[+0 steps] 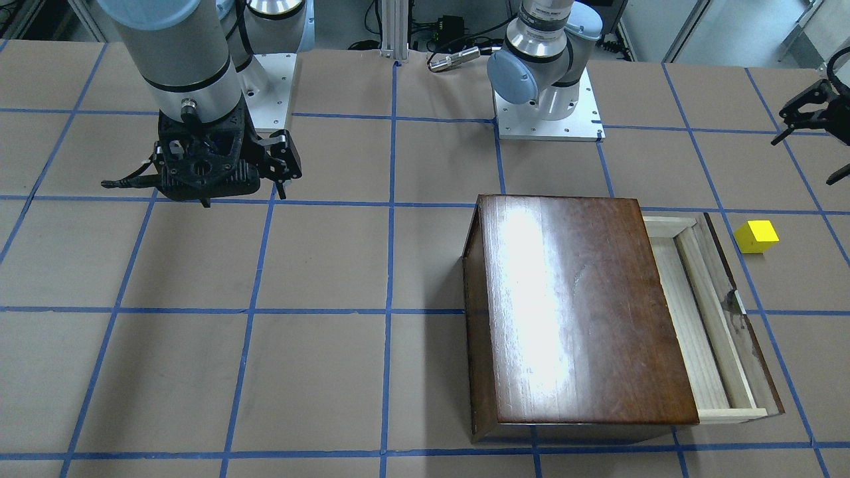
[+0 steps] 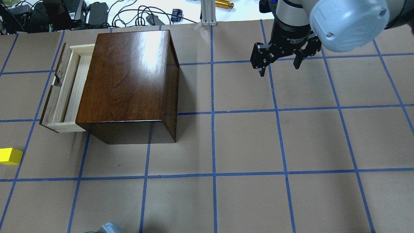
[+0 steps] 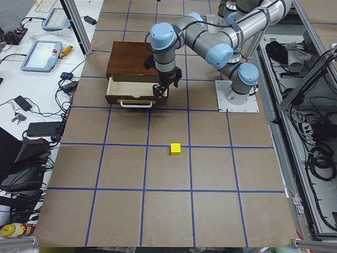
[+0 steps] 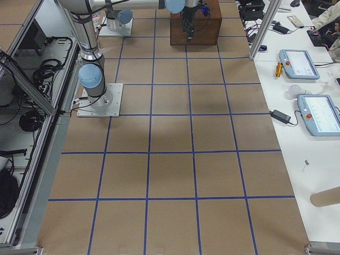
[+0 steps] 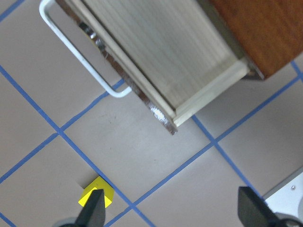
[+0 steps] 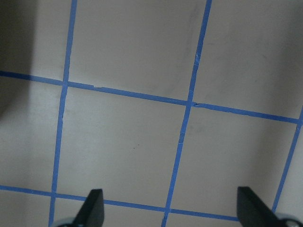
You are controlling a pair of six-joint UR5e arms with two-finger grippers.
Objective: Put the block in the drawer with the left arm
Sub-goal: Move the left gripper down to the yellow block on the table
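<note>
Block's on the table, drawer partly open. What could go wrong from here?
The drawer is only partly open; a released block could catch its rim or the box top. In the wrist view the block sits far off-centre for the open left end effector, so closing may just nudge it.

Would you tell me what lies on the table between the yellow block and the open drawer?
Nothing stands there. The left wrist view shows only bare table crossed by blue tape between the block and the drawer.
</note>
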